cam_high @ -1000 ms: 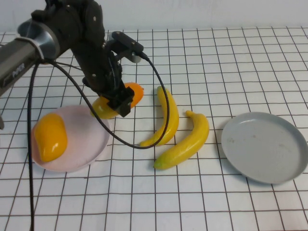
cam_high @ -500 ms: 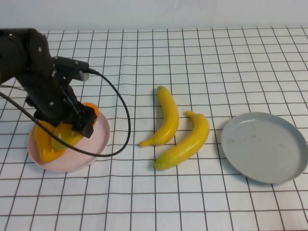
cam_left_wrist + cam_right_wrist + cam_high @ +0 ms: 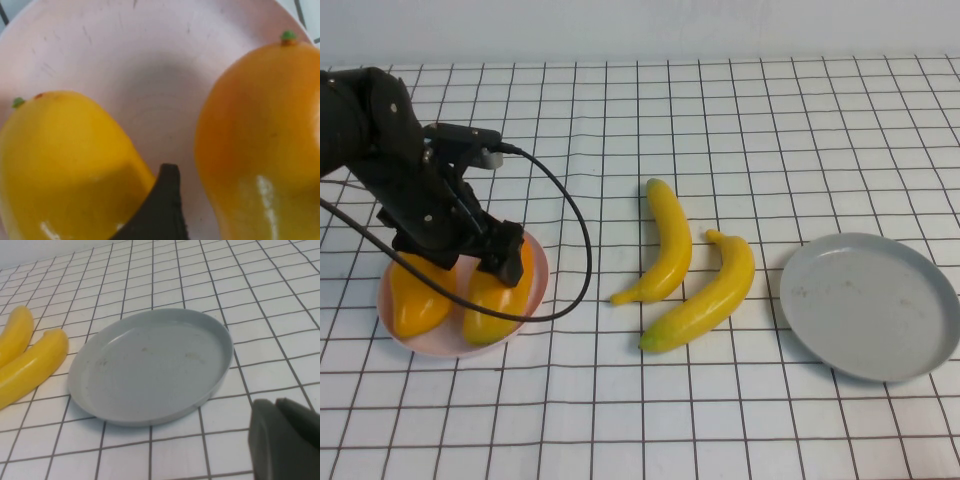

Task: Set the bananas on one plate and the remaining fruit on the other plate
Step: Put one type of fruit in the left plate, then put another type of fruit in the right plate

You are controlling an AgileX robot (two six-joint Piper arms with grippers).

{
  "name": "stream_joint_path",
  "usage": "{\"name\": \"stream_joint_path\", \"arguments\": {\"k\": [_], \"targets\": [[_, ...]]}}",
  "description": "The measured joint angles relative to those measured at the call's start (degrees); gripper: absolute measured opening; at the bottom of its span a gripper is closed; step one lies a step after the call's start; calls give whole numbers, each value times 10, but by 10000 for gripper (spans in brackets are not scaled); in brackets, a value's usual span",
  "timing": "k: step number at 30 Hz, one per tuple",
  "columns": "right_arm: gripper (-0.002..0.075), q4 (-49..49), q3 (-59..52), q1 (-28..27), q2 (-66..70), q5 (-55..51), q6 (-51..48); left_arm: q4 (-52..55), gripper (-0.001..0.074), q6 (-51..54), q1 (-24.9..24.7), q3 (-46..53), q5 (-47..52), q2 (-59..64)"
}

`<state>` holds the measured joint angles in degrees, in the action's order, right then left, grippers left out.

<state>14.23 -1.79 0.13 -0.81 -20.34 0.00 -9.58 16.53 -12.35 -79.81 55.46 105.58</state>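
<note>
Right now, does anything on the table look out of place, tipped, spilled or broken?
Nothing stands out. Both mangoes lie on the pink plate under the left gripper; the bananas lie between plates, the grey-blue plate bare beside the right gripper.

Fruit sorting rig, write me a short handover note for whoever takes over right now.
Left gripper: low over the pink plate, open, holding nothing; one finger shows between the two mangoes.
Right gripper: parked off the table near the grey plate; only a dark tip shows in its wrist view.
Mangoes: both on the pink plate, one at its left, one at its right.
Bananas: side by side on the table between the plates.
Done: the mangoes are plated.
Left: lift the left arm clear, then move both bananas onto the grey plate, which holds nothing.
</note>
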Motion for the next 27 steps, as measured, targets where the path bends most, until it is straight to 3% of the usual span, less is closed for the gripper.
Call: {"name": "stream_joint_path", "arguments": {"k": [8, 11, 14, 18, 21, 25, 27], "targets": [[-16, 0, 0, 0, 0, 0, 0, -3, 668, 17, 3, 1, -21, -69], [-16, 0, 0, 0, 0, 0, 0, -62, 668, 77, 4, 12, -26, -131], [-16, 0, 0, 0, 0, 0, 0, -143, 668, 151, 4, 46, -45, -207], [-16, 0, 0, 0, 0, 0, 0, -165, 637, 174, 4, 130, -101, -330], [-16, 0, 0, 0, 0, 0, 0, -172, 505, 156, 4, 200, -143, -417], [-16, 0, 0, 0, 0, 0, 0, -179, 194, 79, 4, 290, -187, -527], [-16, 0, 0, 0, 0, 0, 0, -173, 83, 34, 4, 329, -210, -576]]}}
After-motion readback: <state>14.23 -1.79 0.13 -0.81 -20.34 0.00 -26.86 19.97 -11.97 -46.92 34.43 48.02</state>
